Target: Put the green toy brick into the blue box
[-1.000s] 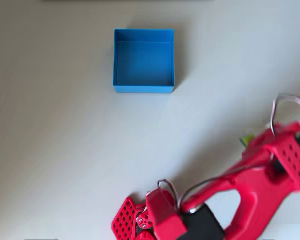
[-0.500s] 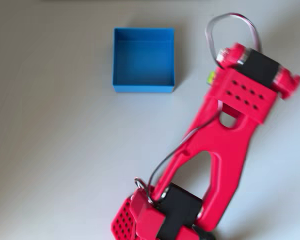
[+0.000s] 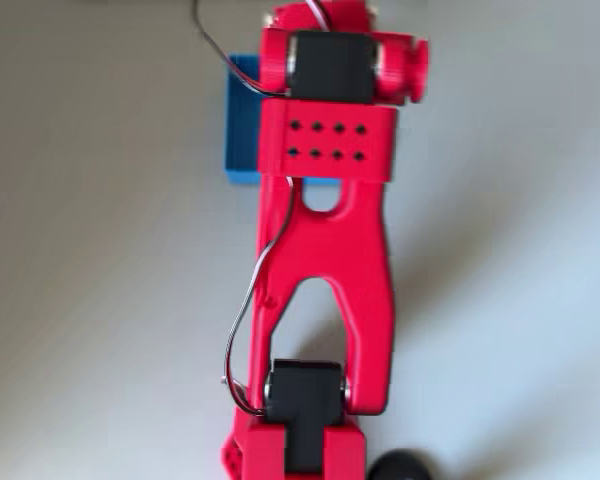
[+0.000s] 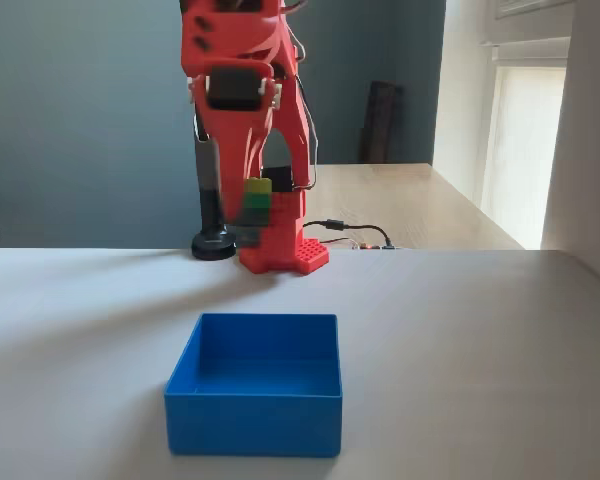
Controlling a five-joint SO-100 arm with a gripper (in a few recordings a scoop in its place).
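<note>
Fingers [image 4: 257, 205] are seen in the fixed view hanging from the red arm [image 4: 242, 90] and pinched on the green toy brick [image 4: 257, 194], which is held well above the surface [image 4: 460, 340] with its lime-green part on top and its darker green layer beneath. The brick is carried high over the blue box [image 4: 254, 412], apart from it, and roughly above the box's far wall as this view shows it. At the left of the fixed view a dark grey wall is seen behind the scene; just left of the arm's red base [image 4: 284, 255] a black round foot with an upright post [image 4: 212, 240] stands on the surface. The blue box rests flat on the pale surface near the front, slightly left of centre, and nothing is seen inside it. To the right of the base a thin black cable [image 4: 345, 227] lies along the far edge, and further right a bright window is seen. In the overhead view the red arm [image 3: 325, 270] is stretched straight up the middle of the picture, with its black motor block over the blue box [image 3: 242, 130], of which a strip of the left wall and front edge can be made out.
</note>
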